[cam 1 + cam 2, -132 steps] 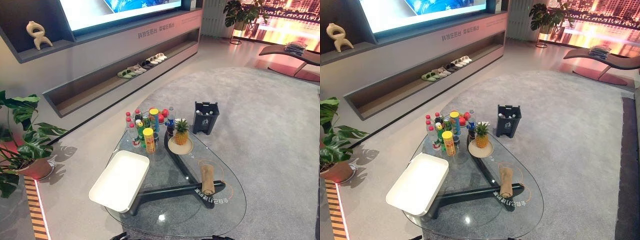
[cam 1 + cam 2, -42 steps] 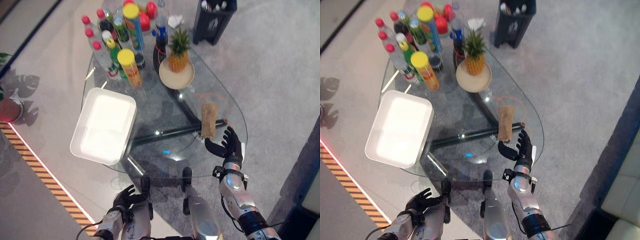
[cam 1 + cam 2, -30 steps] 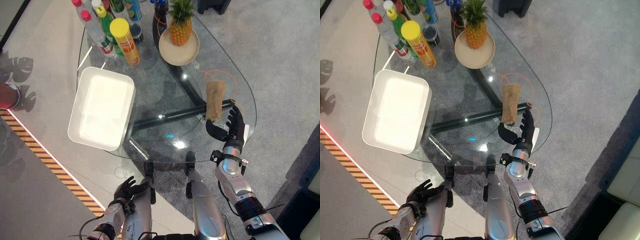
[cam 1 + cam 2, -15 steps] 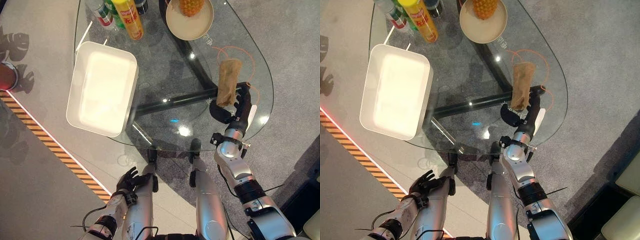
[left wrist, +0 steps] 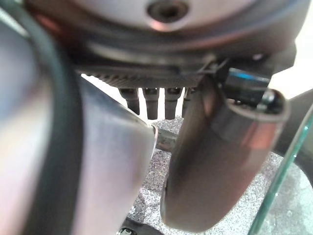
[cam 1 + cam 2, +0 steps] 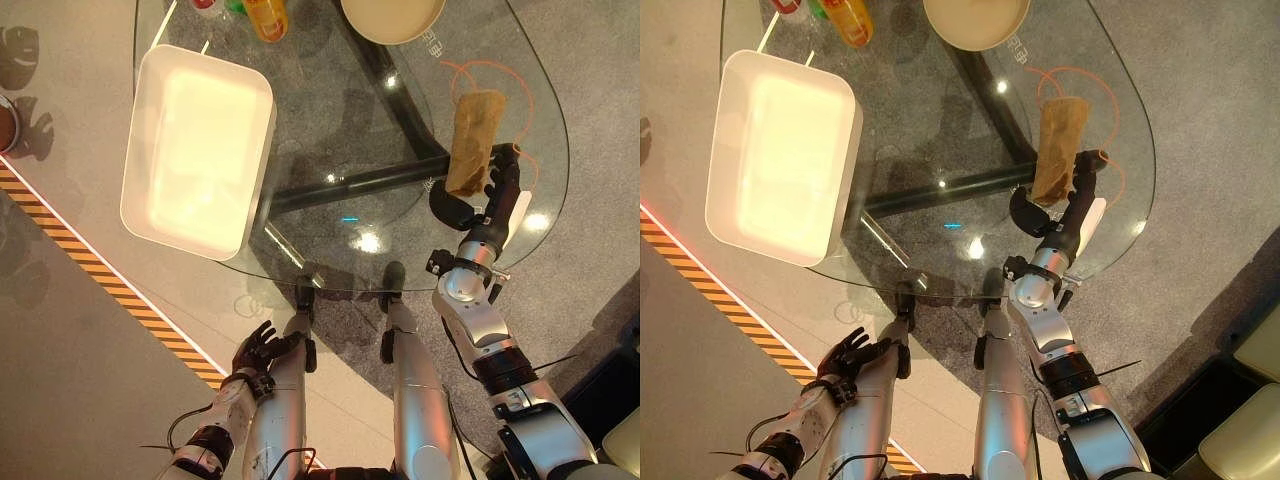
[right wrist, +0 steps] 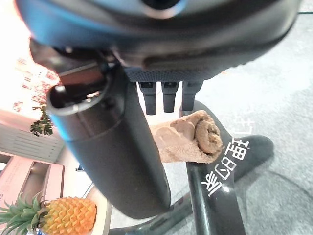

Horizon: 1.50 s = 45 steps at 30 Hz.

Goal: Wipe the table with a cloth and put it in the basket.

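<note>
A brown rolled cloth [image 6: 473,140] lies on the right part of the glass table [image 6: 400,110]. My right hand [image 6: 494,196] is at the cloth's near end, its fingers straight along the cloth's right side and its thumb under the near end. The right wrist view shows the cloth [image 7: 188,139] just past the straight fingers [image 7: 164,95], not grasped. A white rectangular basket [image 6: 200,145] sits on the table's left side. Low beside the body, below the table's near edge, my left hand [image 6: 262,350] hangs with relaxed fingers.
A cream plate [image 6: 392,15] and a yellow can [image 6: 265,15] stand at the table's far side, and a pineapple [image 7: 63,215] is on the plate. A dark frame [image 6: 350,185] runs under the glass. An orange striped strip [image 6: 110,300] crosses the floor on the left.
The camera has tilted down, so the whole scene has shifted. My right hand has reached forward from the table's near edge to the cloth's near end. The left hand stays low.
</note>
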{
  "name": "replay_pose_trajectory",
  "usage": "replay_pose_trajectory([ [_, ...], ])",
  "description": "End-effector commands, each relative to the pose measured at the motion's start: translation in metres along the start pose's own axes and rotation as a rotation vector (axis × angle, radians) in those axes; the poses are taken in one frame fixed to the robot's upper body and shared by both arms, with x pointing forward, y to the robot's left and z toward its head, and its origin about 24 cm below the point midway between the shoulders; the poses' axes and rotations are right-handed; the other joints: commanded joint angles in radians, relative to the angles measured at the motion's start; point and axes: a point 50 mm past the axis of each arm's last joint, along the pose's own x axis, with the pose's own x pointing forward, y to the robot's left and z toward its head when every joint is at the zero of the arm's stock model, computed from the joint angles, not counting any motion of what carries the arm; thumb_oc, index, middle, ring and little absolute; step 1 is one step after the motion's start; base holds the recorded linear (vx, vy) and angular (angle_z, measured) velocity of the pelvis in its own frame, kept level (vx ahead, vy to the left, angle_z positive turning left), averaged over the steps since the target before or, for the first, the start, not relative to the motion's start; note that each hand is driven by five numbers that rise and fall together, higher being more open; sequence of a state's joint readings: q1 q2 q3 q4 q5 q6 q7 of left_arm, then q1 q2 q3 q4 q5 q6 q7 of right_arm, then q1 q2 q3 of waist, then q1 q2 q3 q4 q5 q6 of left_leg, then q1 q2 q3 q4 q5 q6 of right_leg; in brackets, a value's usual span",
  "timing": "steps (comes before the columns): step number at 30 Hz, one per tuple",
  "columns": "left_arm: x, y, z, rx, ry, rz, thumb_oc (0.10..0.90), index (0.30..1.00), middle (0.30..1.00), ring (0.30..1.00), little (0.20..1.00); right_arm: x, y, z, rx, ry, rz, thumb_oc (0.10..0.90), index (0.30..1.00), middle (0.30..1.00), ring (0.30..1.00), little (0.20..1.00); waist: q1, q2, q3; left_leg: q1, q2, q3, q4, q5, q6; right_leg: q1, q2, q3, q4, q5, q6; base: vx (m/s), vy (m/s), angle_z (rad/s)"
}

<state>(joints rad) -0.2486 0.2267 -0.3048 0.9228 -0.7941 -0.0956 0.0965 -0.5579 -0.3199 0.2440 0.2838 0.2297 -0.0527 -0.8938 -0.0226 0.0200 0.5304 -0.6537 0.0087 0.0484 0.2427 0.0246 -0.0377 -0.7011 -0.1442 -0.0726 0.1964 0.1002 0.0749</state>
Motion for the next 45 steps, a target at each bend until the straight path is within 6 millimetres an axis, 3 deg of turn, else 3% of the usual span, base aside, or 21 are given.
replay_pose_trajectory([
  [1, -0.011, -0.012, -0.04, -0.024, 0.113, -0.021, 0.8, 0.9, 0.9, 0.9, 0.9, 0.013, -0.017, 0.046, 0.034, -0.233, -0.098, 0.8, 0.9, 0.9, 0.9, 0.9, 0.0, 0.009, -0.01, -0.074, -0.058, 0.044, 0.072, -0.019, 0.037, -0.028, 0.05, -0.011, 0.039, -0.004, -0.016, 0.0, 0.0, 0.0],
  [12, -0.009, -0.017, -0.034, -0.034, 0.101, -0.042, 0.8, 0.9, 0.9, 0.9, 0.9, 0.028, -0.023, 0.038, -0.049, -0.178, -0.159, 0.8, 0.9, 0.9, 0.9, 0.9, 0.008, 0.018, -0.01, -0.119, -0.062, 0.038, 0.074, -0.012, 0.038, -0.073, 0.051, -0.008, 0.044, 0.004, -0.012, 0.0, 0.001, 0.01],
  [26, -0.007, -0.016, -0.026, -0.041, 0.085, -0.042, 0.8, 0.9, 0.9, 0.9, 0.9, 0.05, -0.027, 0.061, 0.004, -0.208, -0.195, 0.8, 0.9, 0.9, 0.9, 0.9, 0.023, 0.026, -0.01, -0.148, -0.069, 0.03, 0.079, -0.013, 0.036, -0.104, 0.05, -0.009, 0.05, 0.005, -0.009, 0.0, 0.0, 0.0],
  [35, -0.007, -0.018, -0.026, -0.036, 0.086, -0.045, 0.8, 0.9, 0.9, 0.9, 0.9, 0.052, -0.022, 0.077, 0.081, -0.231, -0.153, 0.8, 0.9, 0.9, 0.9, 0.9, 0.026, 0.024, -0.01, -0.151, -0.07, 0.026, 0.078, -0.015, 0.034, -0.11, 0.054, -0.009, 0.052, 0.005, -0.007, 0.0, 0.0, 0.0],
  [45, -0.006, -0.022, -0.024, -0.048, 0.078, -0.051, 0.8, 0.9, 0.9, 0.9, 0.9, 0.055, -0.025, 0.058, 0.016, -0.114, -0.19, 0.8, 0.9, 0.9, 0.9, 0.9, 0.022, 0.026, -0.01, -0.165, -0.071, 0.026, 0.082, -0.014, 0.034, -0.125, 0.055, -0.007, 0.055, 0.006, -0.008, 0.0, 0.0, 0.0],
])
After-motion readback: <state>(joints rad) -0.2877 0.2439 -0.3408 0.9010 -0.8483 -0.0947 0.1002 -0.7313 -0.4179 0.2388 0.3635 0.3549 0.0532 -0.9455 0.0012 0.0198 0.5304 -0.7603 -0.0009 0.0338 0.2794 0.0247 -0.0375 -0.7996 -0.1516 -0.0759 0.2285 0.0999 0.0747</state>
